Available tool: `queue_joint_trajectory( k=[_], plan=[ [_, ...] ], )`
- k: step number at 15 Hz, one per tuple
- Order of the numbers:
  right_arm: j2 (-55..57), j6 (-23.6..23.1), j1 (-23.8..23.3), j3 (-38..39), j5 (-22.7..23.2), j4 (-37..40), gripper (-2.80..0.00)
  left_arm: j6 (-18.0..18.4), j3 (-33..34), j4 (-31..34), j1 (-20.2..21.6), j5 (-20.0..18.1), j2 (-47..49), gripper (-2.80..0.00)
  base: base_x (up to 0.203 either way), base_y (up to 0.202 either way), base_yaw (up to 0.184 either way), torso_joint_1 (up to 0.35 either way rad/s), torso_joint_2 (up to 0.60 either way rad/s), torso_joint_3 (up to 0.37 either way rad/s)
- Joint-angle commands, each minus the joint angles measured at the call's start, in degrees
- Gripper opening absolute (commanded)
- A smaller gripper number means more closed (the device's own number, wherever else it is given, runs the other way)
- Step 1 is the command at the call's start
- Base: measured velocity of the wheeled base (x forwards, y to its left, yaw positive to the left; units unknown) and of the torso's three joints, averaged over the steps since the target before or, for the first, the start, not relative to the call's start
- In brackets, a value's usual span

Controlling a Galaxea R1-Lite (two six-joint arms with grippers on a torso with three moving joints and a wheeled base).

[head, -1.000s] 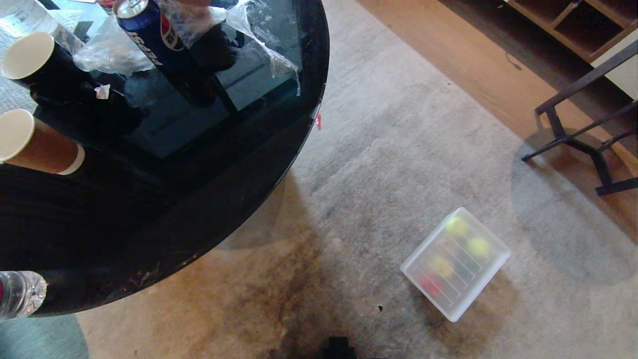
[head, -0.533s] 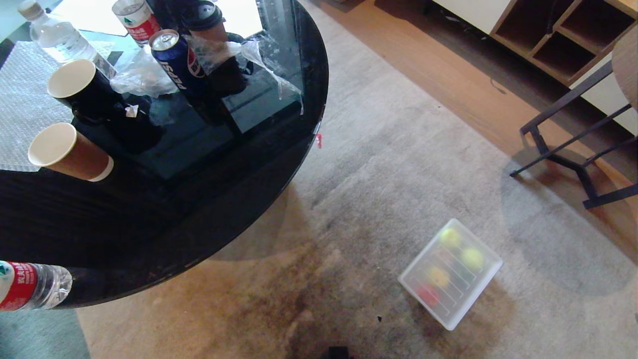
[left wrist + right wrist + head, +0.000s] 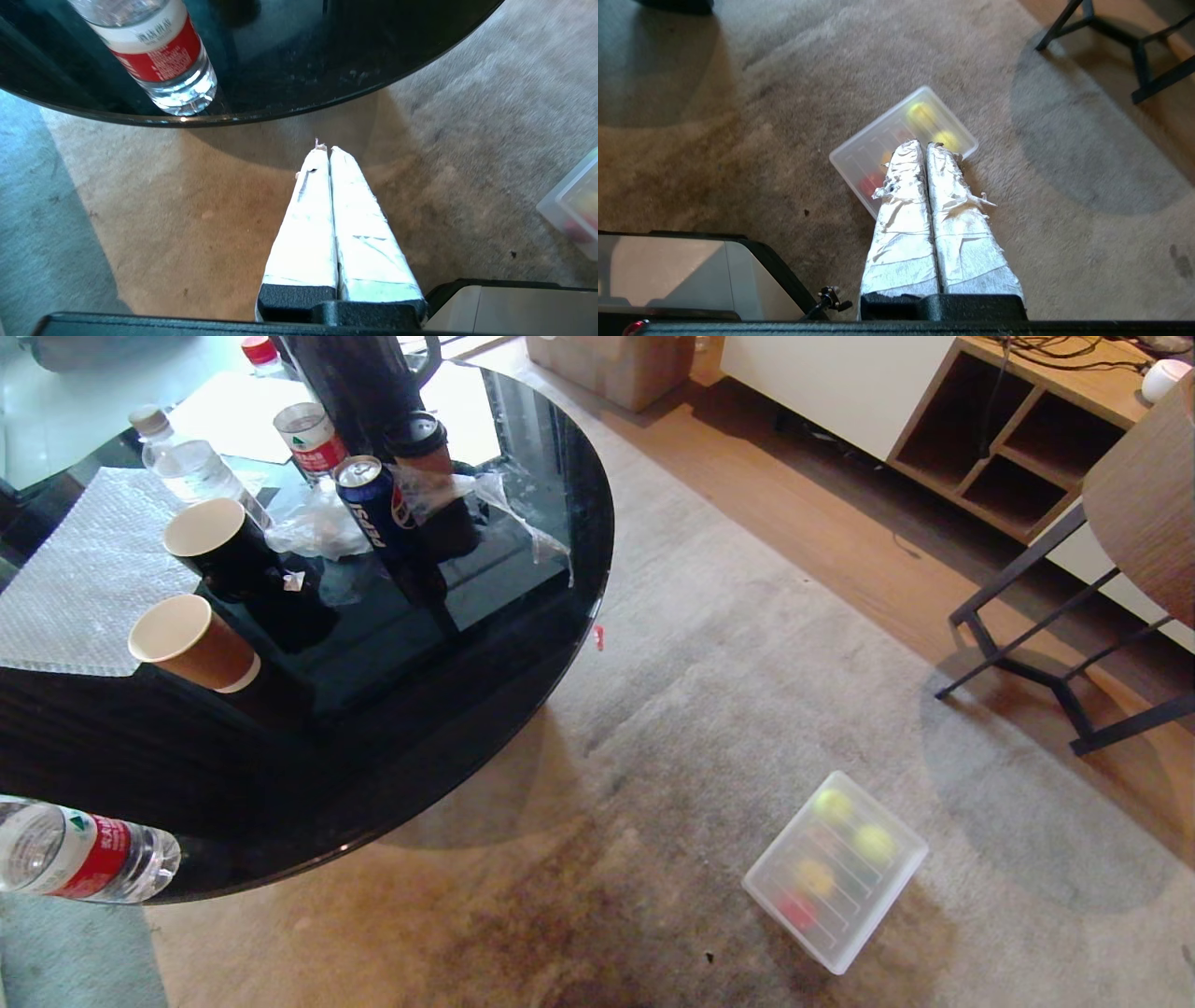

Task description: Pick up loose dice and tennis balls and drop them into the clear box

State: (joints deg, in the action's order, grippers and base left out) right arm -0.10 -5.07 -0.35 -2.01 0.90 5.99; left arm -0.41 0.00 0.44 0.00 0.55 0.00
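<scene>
On the worktop (image 3: 523, 644), a blue can (image 3: 373, 509) reads "PEPSI" down its side, while the red labels on the water bottles (image 3: 89, 854) carry white print too small to make out.

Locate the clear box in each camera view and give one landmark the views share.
Head view: clear box on the carpet, lower right, lid on.
Left wrist view: only a corner at the right edge.
Right wrist view: centre, partly behind the shut right gripper.
Shared landmark: the grey-brown carpet under the box.
</scene>
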Motion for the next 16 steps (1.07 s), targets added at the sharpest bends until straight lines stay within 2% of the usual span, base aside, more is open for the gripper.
queue_joint_trajectory(
  k=[1,16],
  plan=[
    [0.10,-0.03,0.00,-0.01,-0.02,-0.02,-2.80,-0.03,0.09,0.00,0.00,0.07,0.00,-2.80,0.000,0.000,0.000,-0.002,0.00,0.212],
    [0.01,-0.20,0.00,0.08,-0.02,0.07,-2.80,-0.11,0.00,0.00,0.00,0.07,0.00,-2.80,0.000,0.000,0.000,0.003,0.00,0.202]
  ],
)
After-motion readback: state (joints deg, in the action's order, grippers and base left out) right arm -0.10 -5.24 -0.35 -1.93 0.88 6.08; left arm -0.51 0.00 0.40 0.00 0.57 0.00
